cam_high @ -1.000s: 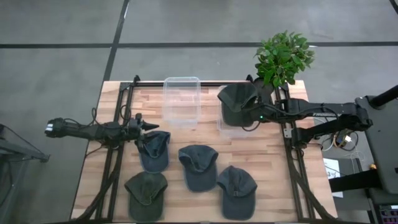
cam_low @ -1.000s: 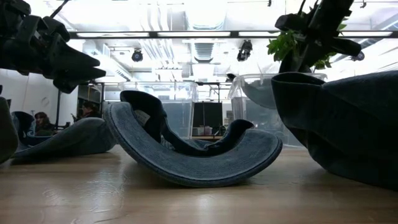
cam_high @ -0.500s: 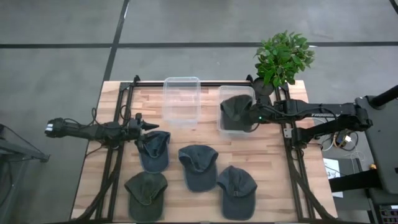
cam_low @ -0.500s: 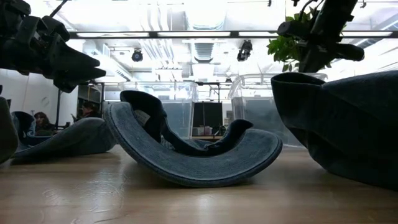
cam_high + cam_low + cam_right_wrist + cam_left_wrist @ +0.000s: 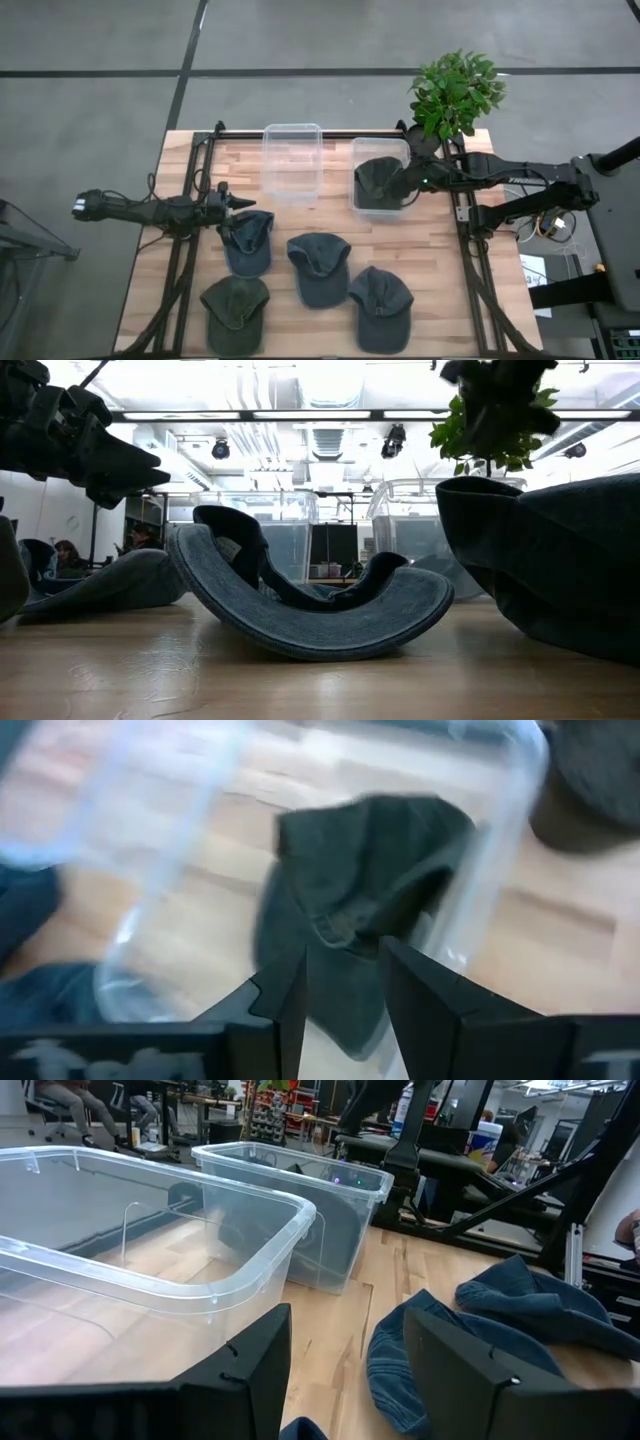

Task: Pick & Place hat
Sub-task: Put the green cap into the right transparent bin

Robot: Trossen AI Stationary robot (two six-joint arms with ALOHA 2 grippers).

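The right claw (image 5: 408,183), a sec ago gripping the green hat (image 5: 378,182) over the right bin (image 5: 362,150), now has jaws apart w/ the hat dropped inside, so that placement looks done; left claw (image 5: 240,204) waits open by the desk's (image 5: 440,300) blue hats.

A lab: exposed ceiling ducts (image 5: 320,385), seated people (image 5: 68,555) at desks.

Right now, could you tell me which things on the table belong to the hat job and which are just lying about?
Job: hat in the bin; right bin; four hats on the table; right fingers, open above the bin.
Lying about: empty left bin; plant.
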